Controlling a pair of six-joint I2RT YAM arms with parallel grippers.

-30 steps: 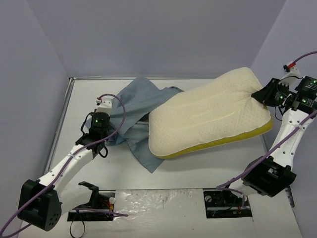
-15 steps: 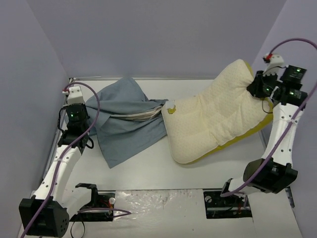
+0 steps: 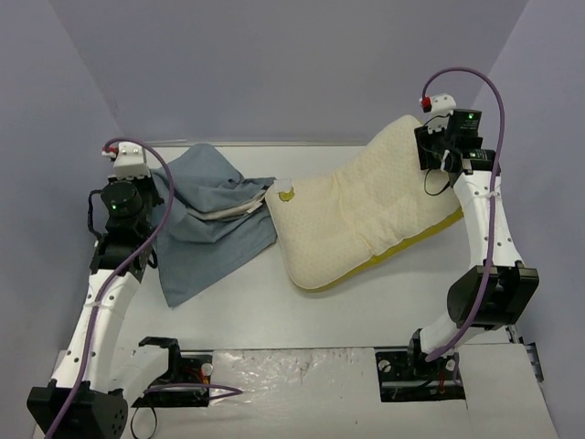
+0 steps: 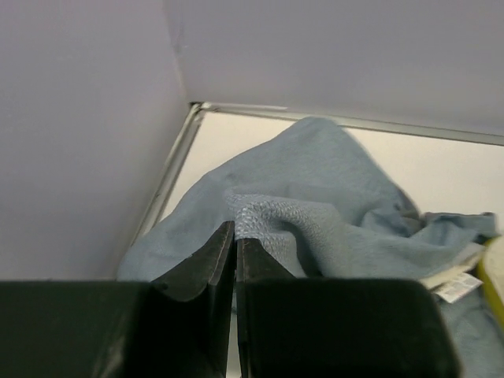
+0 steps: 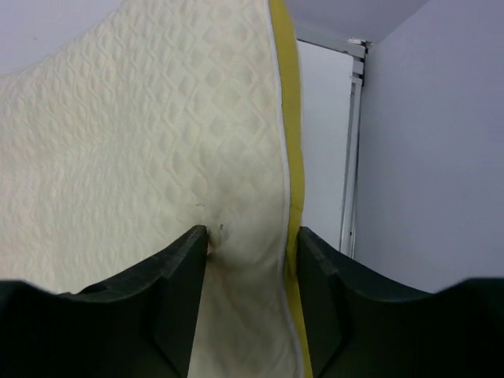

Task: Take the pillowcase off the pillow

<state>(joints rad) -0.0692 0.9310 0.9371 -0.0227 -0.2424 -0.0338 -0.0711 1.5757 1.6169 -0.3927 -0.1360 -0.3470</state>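
Looking down from above, you can see the two arms spread wide for a reason: each holds one thing away from the other. Your left hand point(image 4: 235, 232) sits in the upper left of the overhead view, jaws together and clamped on a fold of the pillowcase point(image 3: 215, 229). The rest of the cloth trails limp and wrinkled across the counter point(image 3: 366, 311) toward the middle. Your right hand point(image 5: 248, 236) is at the upper right, jaws apart around the far corner of the pillow point(image 3: 366, 219). The cushion fills the gap between them and puckers against one jaw, with the yellow edge point(image 5: 287, 118) running beside the other. Whether that hand bites firmly or merely straddles the corner, you cannot tell from its wrist view. The pillow lies slanted from centre to upper right, that end propped higher, and its whole quilted face is bare. The open mouth of the pillowcase lies just beside the pillow's lower end, possibly touching it. Judging from this, the cover is off.
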